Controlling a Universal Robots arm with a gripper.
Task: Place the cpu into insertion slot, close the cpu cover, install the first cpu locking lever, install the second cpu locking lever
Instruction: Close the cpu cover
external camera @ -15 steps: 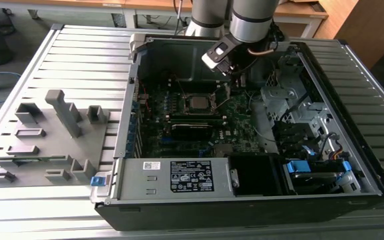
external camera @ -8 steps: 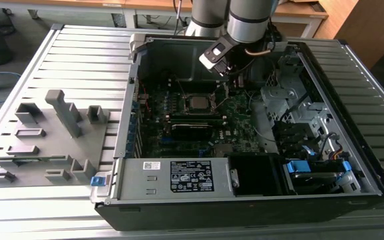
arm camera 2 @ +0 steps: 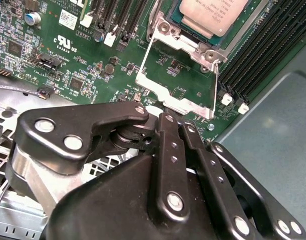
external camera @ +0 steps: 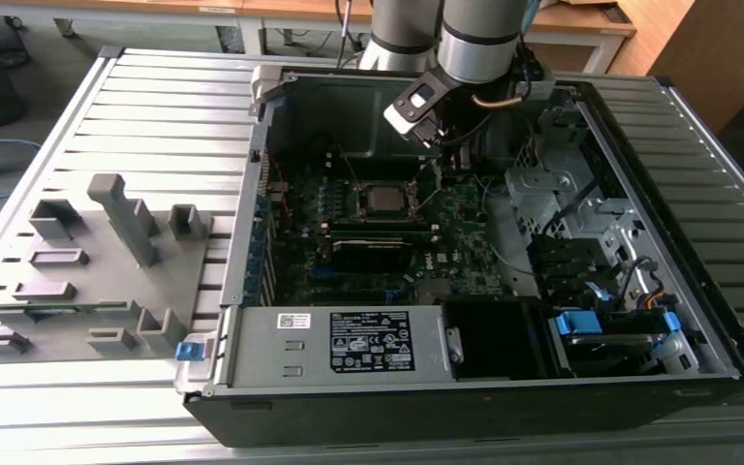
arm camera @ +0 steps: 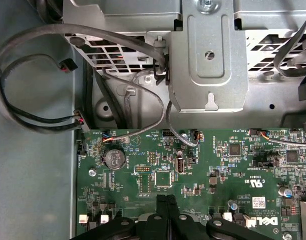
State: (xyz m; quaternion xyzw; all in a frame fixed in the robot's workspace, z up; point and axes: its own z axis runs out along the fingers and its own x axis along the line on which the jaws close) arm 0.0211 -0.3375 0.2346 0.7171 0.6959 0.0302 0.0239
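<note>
The cpu (arm camera 2: 213, 15) lies flat in the insertion slot (arm camera 2: 169, 26), its dull metal top facing up. In the exterior view it shows as a small grey square (external camera: 384, 200) in the middle of the motherboard (external camera: 398, 232). The cpu cover (arm camera 2: 190, 105) is not down on it. The shiny frame stands swung open, hinged at the slot's edge and tilted away from the chip, with green board showing through its square window.

The gripper (arm camera 2: 169, 116) is at the cover's free edge. Its two black fingers (arm camera 2: 165, 150) are pressed together with no gap between them, and the tips touch that edge. Whether the thin metal is nipped between the tips or only rests against them cannot be told.

The first wrist view looks across the other side of the board (away from the socket). It shows the same closed tips (arm camera: 166, 199) above a coin cell (arm camera: 113, 158), with grey cables (arm camera: 22, 75) looping toward a metal drive bracket (arm camera: 208, 55). The second wrist view shows rows of black memory slots (arm camera 2: 263, 50) beside the socket.

The exterior view shows the arm reaching down into the open computer case (external camera: 476, 407) with the gripper (external camera: 438, 167) just beside the chip. The case lies on a slatted table (external camera: 152, 97). A grey fixture tray (external camera: 88, 262) sits close beside it, on the exterior view's left.
</note>
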